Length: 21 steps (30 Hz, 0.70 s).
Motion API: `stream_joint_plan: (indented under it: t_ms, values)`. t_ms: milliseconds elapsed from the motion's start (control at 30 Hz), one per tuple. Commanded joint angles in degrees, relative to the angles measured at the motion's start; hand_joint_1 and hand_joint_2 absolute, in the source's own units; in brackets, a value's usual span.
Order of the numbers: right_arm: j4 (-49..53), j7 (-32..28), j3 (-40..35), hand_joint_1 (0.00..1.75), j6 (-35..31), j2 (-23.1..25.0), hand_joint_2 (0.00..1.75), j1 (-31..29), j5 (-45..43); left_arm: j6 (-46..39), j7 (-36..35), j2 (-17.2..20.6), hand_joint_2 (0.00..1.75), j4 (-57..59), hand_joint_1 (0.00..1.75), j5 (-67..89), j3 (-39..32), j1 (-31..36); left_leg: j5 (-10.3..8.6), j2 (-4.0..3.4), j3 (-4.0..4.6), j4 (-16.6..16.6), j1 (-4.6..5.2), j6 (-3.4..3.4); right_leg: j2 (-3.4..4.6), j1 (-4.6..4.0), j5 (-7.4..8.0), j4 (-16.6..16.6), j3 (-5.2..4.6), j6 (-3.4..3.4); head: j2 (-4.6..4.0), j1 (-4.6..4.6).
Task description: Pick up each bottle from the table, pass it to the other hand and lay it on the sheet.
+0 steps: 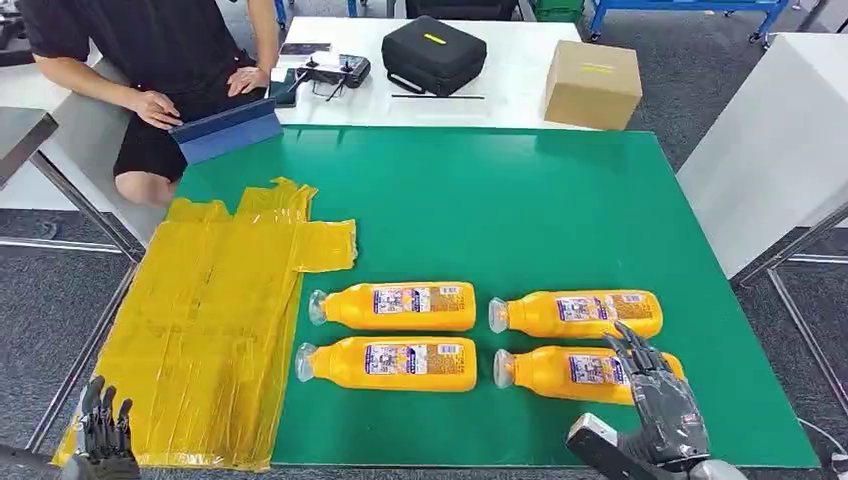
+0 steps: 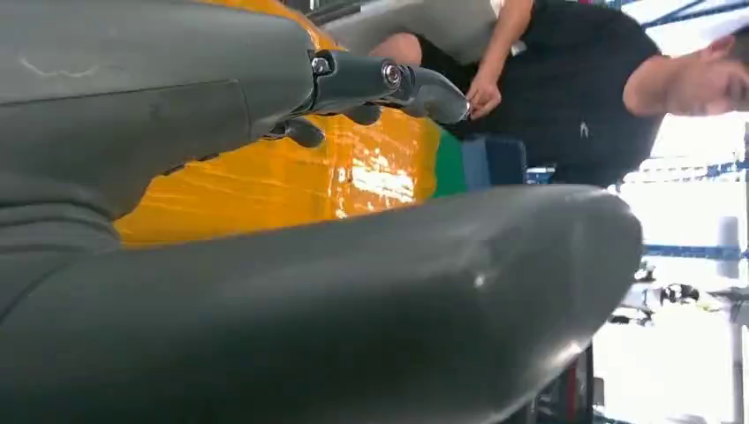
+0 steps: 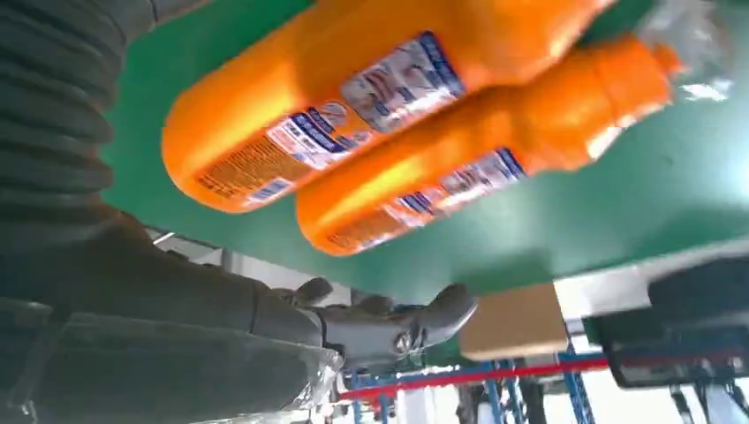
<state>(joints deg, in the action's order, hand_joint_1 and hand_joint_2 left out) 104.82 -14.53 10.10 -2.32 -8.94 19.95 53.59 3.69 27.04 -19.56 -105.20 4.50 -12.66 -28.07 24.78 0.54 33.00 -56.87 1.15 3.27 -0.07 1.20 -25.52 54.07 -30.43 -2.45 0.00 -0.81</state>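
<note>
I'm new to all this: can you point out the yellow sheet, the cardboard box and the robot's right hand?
yellow sheet (image 1: 215, 330): head view, middle of its flat part.
cardboard box (image 1: 592, 84): head view, its top face.
right hand (image 1: 662, 400): head view, back of the hand.

Grey carpeted floor (image 1: 60, 300) all round. Beyond the far edge of the green table mat (image 1: 520, 200), a white tabletop (image 1: 500, 90) bearing a black zipped case (image 1: 434, 54) and a brown cardboard box (image 1: 593, 84). Blue metal frame (image 1: 690, 8) further back.
</note>
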Motion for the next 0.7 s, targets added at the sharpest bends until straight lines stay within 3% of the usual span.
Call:
stream_joint_plan:
  t_ms: [33, 167, 400, 567, 700]
  values:
    - [-7.8, 4.1, -3.7, 0.0, -0.8, -4.5, 1.75, -3.6, 2.4, 0.1, -0.5, -0.4, 0.0, -1.4, 0.0, -1.0, -3.4, -1.5, 0.04, -0.1, -0.15, 0.0, -0.09, -0.2, 0.08, -0.08, 0.0, -0.1, 0.05, 0.13, 0.0, 0.02]
    - [-10.0, 4.7, -4.9, 0.0, -0.9, -4.6, 1.75, -5.7, 3.5, 0.7, -0.6, -0.4, 0.0, -0.6, 0.0, -1.2, -4.4, -0.9, 0.04, -0.16, -0.13, 0.0, -0.11, -0.22, 0.14, -0.07, 0.01, -0.1, -0.2, 0.14, 0.0, 0.02]
    - [-10.9, 4.9, -5.5, 0.0, -1.1, -4.6, 1.75, -6.5, 3.7, 0.8, -0.6, -0.4, 0.0, -0.3, 0.0, -1.2, -4.6, -0.8, 0.06, -0.15, -0.28, 0.1, -0.15, -0.31, 0.11, -0.09, -0.02, -0.1, 0.27, 0.2, 0.0, 0.0]
    - [-16.6, 7.0, -9.1, 0.0, -0.1, -3.4, 1.75, -13.5, 6.3, 2.4, -0.4, -0.4, 0.0, 1.7, 0.0, -0.9, -5.1, 0.9, 0.03, -0.32, -0.24, 0.1, -0.12, -0.25, 0.3, -0.09, 0.07, -0.1, 0.22, 0.15, 0.0, 0.0]
    - [-20.3, 9.0, -10.1, 0.0, 0.7, -3.2, 1.75, -15.7, 7.8, 4.4, -0.1, -0.4, 0.0, 4.5, 0.0, 0.1, -5.8, 3.5, -0.03, -0.34, -0.3, 0.2, -0.12, -0.31, 0.28, -0.1, 0.12, -0.2, 0.29, 0.19, 0.0, 0.02]
